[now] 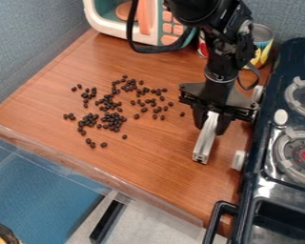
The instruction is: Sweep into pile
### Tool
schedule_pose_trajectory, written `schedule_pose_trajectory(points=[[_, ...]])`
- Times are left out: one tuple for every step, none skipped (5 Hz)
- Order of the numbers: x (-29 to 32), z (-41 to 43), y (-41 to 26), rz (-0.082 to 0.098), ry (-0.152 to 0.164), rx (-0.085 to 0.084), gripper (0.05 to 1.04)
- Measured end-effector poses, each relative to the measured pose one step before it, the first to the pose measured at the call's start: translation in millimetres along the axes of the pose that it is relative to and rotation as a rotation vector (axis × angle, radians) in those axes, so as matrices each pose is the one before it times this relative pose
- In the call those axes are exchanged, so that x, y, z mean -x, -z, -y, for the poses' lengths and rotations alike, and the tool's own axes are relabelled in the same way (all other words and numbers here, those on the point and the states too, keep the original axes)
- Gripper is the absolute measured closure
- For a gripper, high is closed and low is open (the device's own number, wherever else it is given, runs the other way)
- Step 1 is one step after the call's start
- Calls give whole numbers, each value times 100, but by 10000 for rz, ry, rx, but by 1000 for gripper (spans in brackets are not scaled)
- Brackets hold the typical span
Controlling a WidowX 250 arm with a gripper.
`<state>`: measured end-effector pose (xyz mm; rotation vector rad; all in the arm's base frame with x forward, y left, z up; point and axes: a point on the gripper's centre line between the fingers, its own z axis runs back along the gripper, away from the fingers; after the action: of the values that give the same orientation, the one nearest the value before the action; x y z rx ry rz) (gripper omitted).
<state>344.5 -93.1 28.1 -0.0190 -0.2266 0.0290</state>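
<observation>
Many small, black, oval beans (107, 107) are lying in a loose scatter on the reddish-brown wooden counter (161, 164); some are gathering closely in the middle, others are sitting singly around them. The black two-finger gripper (211, 127) is hanging to the right of the beans in the view, apart from them, and it is holding a long silver metal bar (205, 143) between its fingers. The bar is slanting down toward the lower edge of the view — no bean is touching it.

Behind the arm, two metal cans are standing: one with a yellow and blue label (264, 46), one with a red label (202, 49). Their writing is remaining too small for reading. The arm is partly hiding both cans. Near them, a white and teal toy microwave with pink buttons (115, 32) is being cut by the top edge. The black toy stove with two round burners (273, 193) is running out at the right edge. In the lower left corner, a dark object (1, 232) is showing only partly — I cannot tell what it is.
</observation>
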Motion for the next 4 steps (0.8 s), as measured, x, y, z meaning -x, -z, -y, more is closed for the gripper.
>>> schedule_pose_trajectory(points=[[47, -53, 124, -37, 10, -72, 752], [131, 0, -1, -82, -4, 0, 753], [-141, -956, -45, -135, 74, 147, 753], [510, -2036, 8, -298, -101, 149, 753]])
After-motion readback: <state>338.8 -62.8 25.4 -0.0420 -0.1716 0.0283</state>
